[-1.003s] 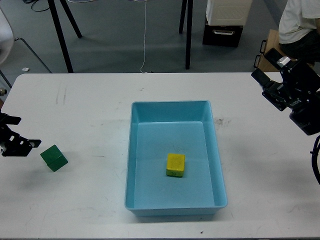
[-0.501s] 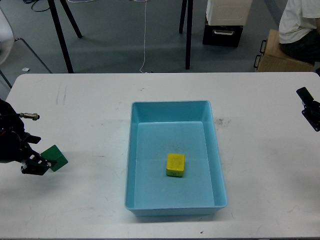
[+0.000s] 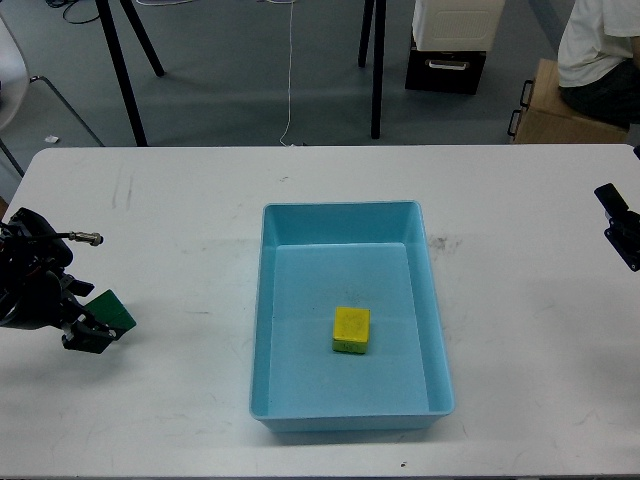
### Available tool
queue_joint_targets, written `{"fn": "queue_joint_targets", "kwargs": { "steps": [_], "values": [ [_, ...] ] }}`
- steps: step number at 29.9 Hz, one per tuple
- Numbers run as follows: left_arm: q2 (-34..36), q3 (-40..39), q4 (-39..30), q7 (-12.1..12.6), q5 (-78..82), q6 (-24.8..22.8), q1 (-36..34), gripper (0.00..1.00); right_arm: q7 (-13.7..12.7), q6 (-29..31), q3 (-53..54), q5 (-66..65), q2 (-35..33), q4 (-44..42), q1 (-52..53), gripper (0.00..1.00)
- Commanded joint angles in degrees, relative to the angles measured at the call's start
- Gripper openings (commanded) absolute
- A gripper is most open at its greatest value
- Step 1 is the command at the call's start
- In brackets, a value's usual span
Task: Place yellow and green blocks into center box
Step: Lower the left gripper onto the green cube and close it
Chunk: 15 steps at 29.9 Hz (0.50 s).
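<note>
Since half a second ago my left gripper [image 3: 92, 335] has closed in on the green block [image 3: 112, 311], now at its left side on the table [image 3: 180, 220]; I can't tell whether the fingers are clamped, and the right gripper [image 3: 622, 228] sits at the frame edge, state unclear. The block looks small, rigid and light, so grip opposite flat faces; yellow block [image 3: 351, 329] already lies in the blue box [image 3: 342, 215]. No readable writing.

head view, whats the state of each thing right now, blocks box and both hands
yellow block: lying inside the blue box, upright
green block: on the table left of the box, tilted, left hand against it
blue box: open-topped, holds only the yellow block
left hand: at the green block, grip unclear
right hand: at the right edge, nothing in it that shows, fingers unclear
</note>
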Motion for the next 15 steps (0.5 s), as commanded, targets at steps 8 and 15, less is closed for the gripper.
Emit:
{"fn": "queue_joint_targets", "kwargs": {
  "steps": [8, 15],
  "values": [
    [-1.5, 0.8, 2.0, 0.0, 0.0, 0.0, -0.6, 0.72, 0.0, -0.2, 0.0, 0.0, 0.1, 0.0, -0.5, 0.98],
    [-1.6, 0.8, 2.6, 0.0, 0.0, 0.0, -0.6, 0.45, 0.0, -1.7, 0.0, 0.0, 0.1, 0.1, -0.8, 0.98]
  ]
}}
